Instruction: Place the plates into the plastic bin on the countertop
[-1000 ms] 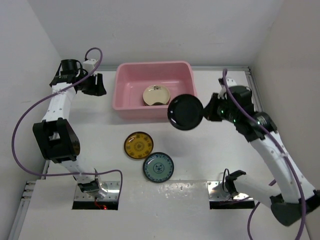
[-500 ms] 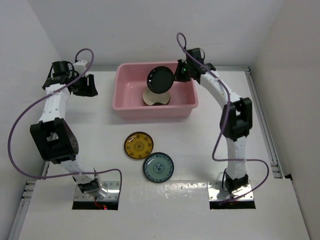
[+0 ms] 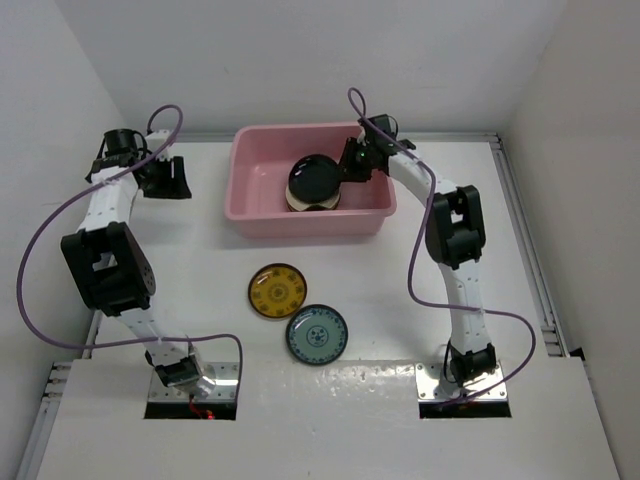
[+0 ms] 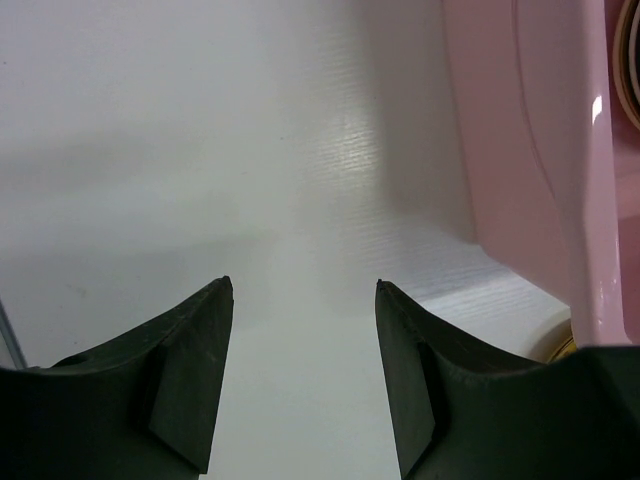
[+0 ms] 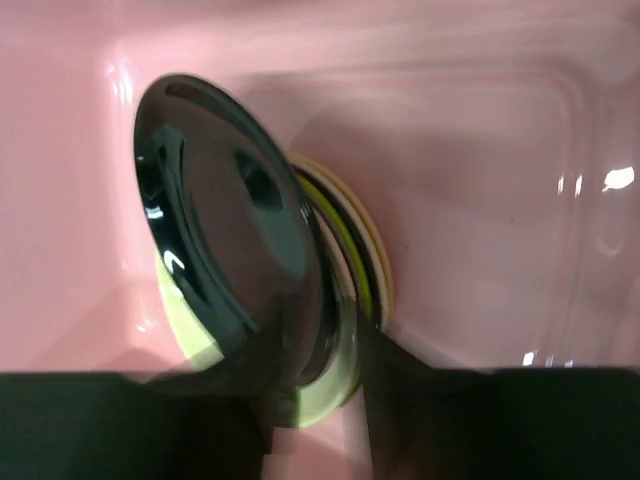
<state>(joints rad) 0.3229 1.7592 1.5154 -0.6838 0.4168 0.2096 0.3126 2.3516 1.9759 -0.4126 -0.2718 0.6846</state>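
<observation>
A glossy black plate (image 3: pixel 314 180) (image 5: pixel 225 220) stands tilted inside the pink plastic bin (image 3: pixel 310 222) (image 5: pixel 480 200), leaning on a stack of plates (image 5: pixel 370 260) with lime green and cream rims. My right gripper (image 3: pixel 345 172) (image 5: pixel 320 350) reaches into the bin with the black plate's lower rim between its fingers. The jaws stand slightly apart, and a gap shows beside the rim. A yellow-brown plate (image 3: pixel 277 291) and a blue-grey plate (image 3: pixel 317 335) lie on the countertop (image 3: pixel 450 290). My left gripper (image 3: pixel 170 180) (image 4: pixel 303 290) hangs open and empty left of the bin (image 4: pixel 520 150).
White walls close in the countertop at the back and on both sides. Metal edging (image 3: pixel 520 190) runs along its right side. Purple cables loop off both arms. The two arm bases sit at the near edge.
My right arm swung the black plate from the bin's right front corner over the rim and down onto the stack, and its jaws have begun to part. The left gripper drifted slightly left.
</observation>
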